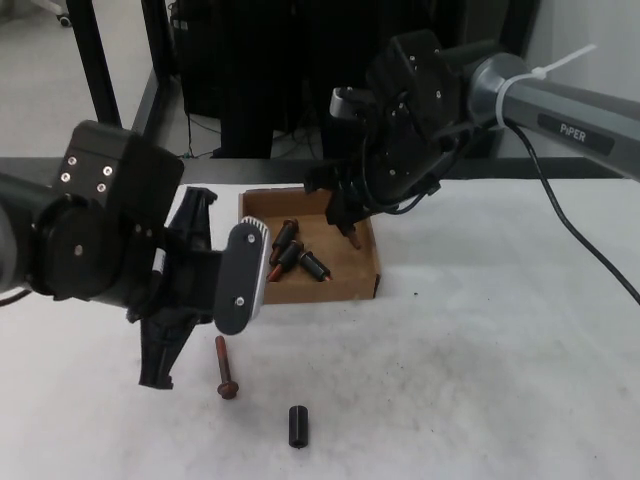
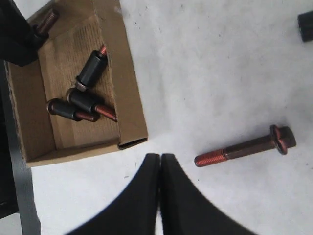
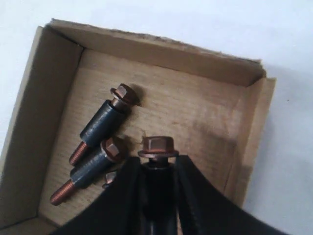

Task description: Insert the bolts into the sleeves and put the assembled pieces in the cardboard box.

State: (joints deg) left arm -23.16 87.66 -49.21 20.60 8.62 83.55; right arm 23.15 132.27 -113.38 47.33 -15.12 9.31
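White bench top carries a loose bolt and a bare sleeve in the high view, both in front of the cardboard box. From the left wrist, the left gripper has its fingers pressed together on nothing, near the box's corner. From the right wrist, the right gripper is clamped on an assembled piece over the box, where other pieces lie.

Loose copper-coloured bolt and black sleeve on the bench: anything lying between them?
Nothing: in the high view, the stretch between the copper-coloured bolt and the black cylindrical sleeve is bare white bench top.
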